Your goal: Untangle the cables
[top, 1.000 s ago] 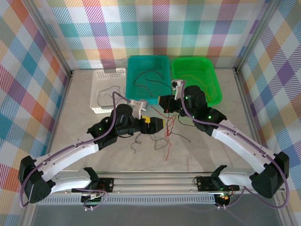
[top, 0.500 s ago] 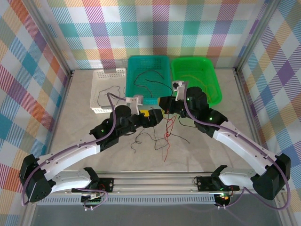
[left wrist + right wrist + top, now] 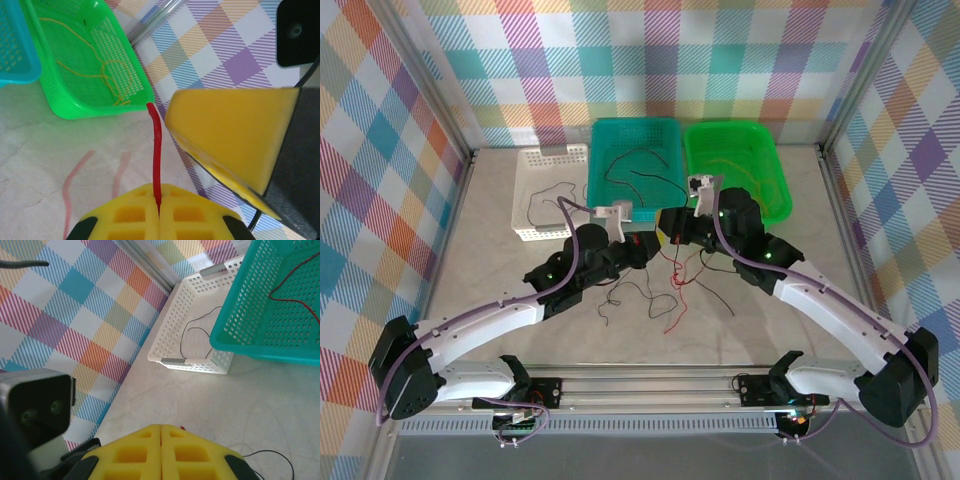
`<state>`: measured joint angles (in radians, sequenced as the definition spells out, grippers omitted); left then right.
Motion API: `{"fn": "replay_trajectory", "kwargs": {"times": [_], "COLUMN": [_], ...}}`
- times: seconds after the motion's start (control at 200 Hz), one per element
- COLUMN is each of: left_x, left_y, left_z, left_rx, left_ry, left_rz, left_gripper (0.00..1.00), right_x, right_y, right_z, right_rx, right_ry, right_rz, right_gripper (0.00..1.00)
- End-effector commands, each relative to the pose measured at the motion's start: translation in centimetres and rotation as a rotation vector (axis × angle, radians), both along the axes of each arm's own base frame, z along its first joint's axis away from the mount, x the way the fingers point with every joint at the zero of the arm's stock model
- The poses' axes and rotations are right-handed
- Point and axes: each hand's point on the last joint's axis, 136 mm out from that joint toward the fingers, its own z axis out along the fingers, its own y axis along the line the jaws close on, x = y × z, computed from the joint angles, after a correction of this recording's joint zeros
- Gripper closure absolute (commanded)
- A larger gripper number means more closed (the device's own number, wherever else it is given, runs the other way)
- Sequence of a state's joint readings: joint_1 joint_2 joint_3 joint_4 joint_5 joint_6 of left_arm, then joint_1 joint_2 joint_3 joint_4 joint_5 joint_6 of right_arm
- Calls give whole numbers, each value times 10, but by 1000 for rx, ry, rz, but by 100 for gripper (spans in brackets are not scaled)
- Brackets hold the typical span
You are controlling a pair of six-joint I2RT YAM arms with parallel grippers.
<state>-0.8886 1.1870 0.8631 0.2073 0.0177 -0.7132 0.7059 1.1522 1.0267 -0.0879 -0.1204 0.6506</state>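
My white left arm (image 3: 485, 335) and right arm (image 3: 830, 305) reach inward; yellow-padded left gripper (image 3: 159, 200) pinches a thin red cable (image 3: 156, 150), right gripper (image 3: 160, 432) closed.

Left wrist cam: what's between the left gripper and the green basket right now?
In the left wrist view, one red cable runs from the shut left gripper up toward the near corner of the green basket, with pale tabletop beneath it.

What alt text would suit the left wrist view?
The left claw is shut on a red cable running toward a green basket holding thin yellow wires; a teal basket corner sits beside it.
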Motion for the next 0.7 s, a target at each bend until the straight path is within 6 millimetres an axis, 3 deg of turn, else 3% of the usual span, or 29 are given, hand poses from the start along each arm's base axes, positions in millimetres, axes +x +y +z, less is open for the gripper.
{"fn": "replay_trajectory", "kwargs": {"times": [0.0,0.055,0.23,0.34,0.515,0.695], "left_x": [-4,-9,-36,-55,-73,-80], "left_y": [23,44,114,151,195,217], "left_z": [45,55,82,88,115,159], "left_rx": [-28,-24,49,126,200,226], "left_ry": [-102,-123,-176,-189,-262,-364], "left_rz": [51,70,136,183,276,344], "left_gripper": [100,100,100,100,100,100], "right_x": [1,10,41,48,46,40], "right_y": [-26,-51,-157,-203,-248,-261], "right_z": [8,-3,-72,-113,-165,-204], "right_rx": [-12,-53,-94,-75,-79,-136], "right_ry": [-36,-38,153,279,431,523], "right_rz": [-115,-217,-550,-691,-839,-887], "right_gripper": [100,100,100,100,100,100]}}
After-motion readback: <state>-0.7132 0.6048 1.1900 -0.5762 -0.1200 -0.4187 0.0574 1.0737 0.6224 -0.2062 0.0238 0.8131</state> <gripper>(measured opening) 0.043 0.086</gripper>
